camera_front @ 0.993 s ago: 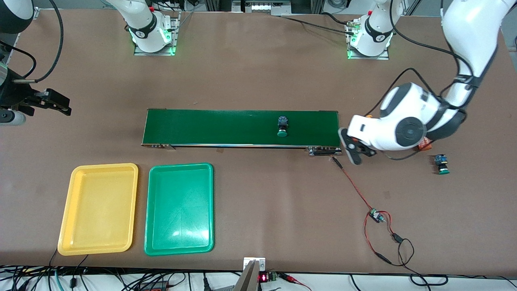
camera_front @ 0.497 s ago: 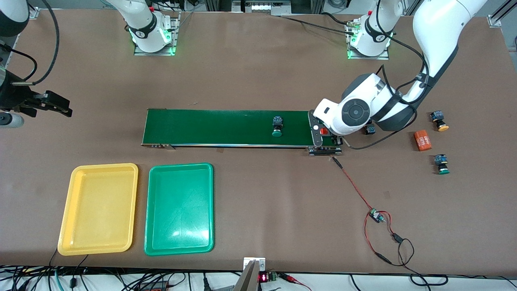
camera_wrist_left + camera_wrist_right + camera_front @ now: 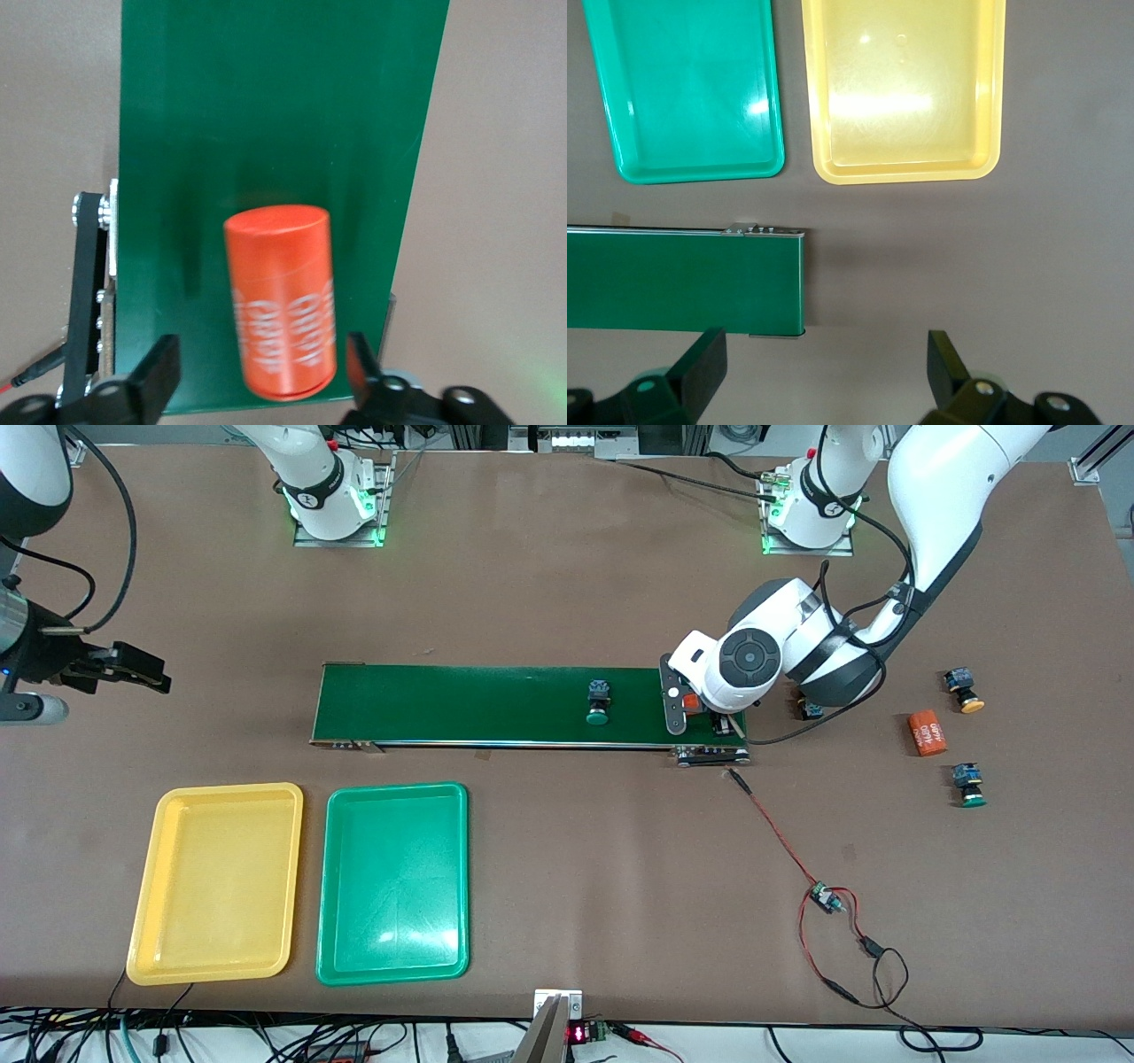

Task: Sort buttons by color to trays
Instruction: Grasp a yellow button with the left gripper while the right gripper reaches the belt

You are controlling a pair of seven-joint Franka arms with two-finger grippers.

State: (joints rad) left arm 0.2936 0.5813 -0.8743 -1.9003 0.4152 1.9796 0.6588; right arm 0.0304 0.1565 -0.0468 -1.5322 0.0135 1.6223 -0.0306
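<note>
Hanging over the left arm's end of the dark green conveyor belt [image 3: 523, 704], the left gripper [image 3: 266, 376] has its fingers spread wide. An orange cylinder [image 3: 283, 301] with white print lies on its side on the belt between the two fingers, and they stand apart from it.

One green button [image 3: 600, 701] sits on the belt, near its middle. A second green button [image 3: 967, 784] sits on the brown table [image 3: 567, 584] toward the left arm's end. A yellow-orange button [image 3: 963, 690] sits there too, farther from the front camera than that green one. Another orange cylinder [image 3: 927, 733] lies between these two buttons. A small dark thing [image 3: 810, 710] peeks out just beside the left arm; I cannot tell what it is.

The yellow tray [image 3: 217, 881] and the green tray [image 3: 392, 881] lie side by side, nearer to the front camera than the belt. The yellow one is closer to the right arm's end. Both have nothing in them.

The right gripper [image 3: 133, 669] waits over the table at the right arm's end, with its fingers wide apart and nothing between them.
</note>
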